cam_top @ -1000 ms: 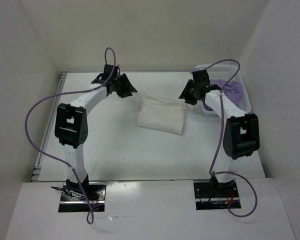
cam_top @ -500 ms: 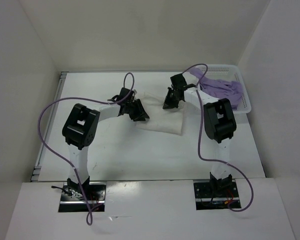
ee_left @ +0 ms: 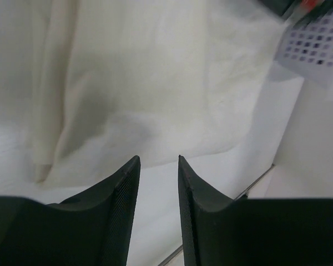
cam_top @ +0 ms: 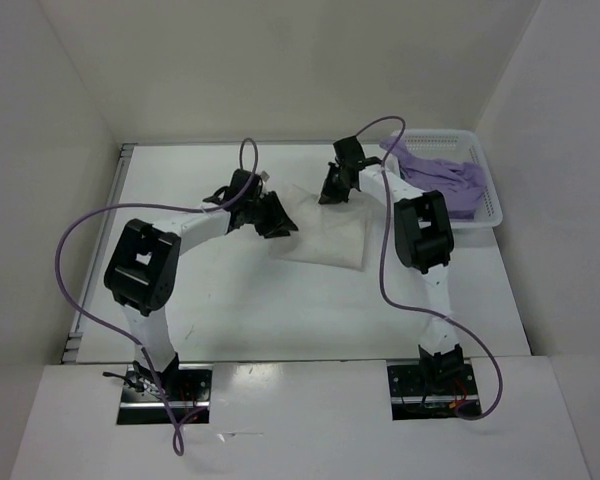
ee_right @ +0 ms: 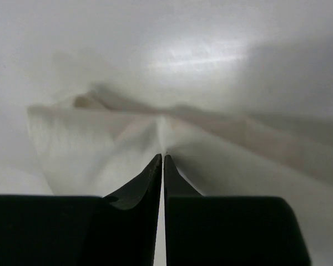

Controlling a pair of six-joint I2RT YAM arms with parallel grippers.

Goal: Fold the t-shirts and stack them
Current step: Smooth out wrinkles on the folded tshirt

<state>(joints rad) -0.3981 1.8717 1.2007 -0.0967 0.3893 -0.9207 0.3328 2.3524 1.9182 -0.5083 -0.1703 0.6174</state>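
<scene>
White tabletop was enclosed by plain white walls. At its centre the white t-shirt (cam_top: 325, 240), soft and folded roughly rectangular, was seemingly pinched at its far edge by the closed right gripper (cam_top: 329, 196). The left gripper (cam_top: 280, 222) was held narrowly parted, empty, at its left edge. The lavender t-shirt (cam_top: 445, 178) was heaped in the perforated plastic basket (cam_top: 491, 195), far right.

White perforated basket (cam_top: 491, 200) at far right of table (cam_top: 230, 300), white walls (cam_top: 280, 70)
</scene>
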